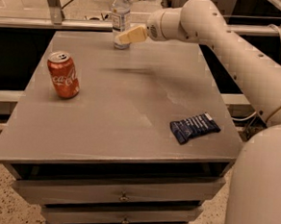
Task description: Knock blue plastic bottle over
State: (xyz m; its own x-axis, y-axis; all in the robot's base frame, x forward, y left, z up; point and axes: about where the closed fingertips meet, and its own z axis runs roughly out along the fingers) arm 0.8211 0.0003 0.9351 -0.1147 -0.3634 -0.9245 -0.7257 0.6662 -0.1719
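Grey cabinet top fills the frame. At its far edge, upper centre, the blue plastic bottle stands upright. I hold the gripper low at its right side, fingers wide open and empty, ready for a sideways shove.

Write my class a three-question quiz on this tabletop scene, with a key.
1. Fill in: the red Coca-Cola soda can stands near the grey table's ____ edge in view.
2. True or false: the clear bluish plastic water bottle with a white cap lies on its side.
3. The cream-coloured end effector is closest to: A) the can, B) the dark blue flat snack packet, C) the bottle.
Key: 1 left; 2 false, upright; 3 C, by its lower part.
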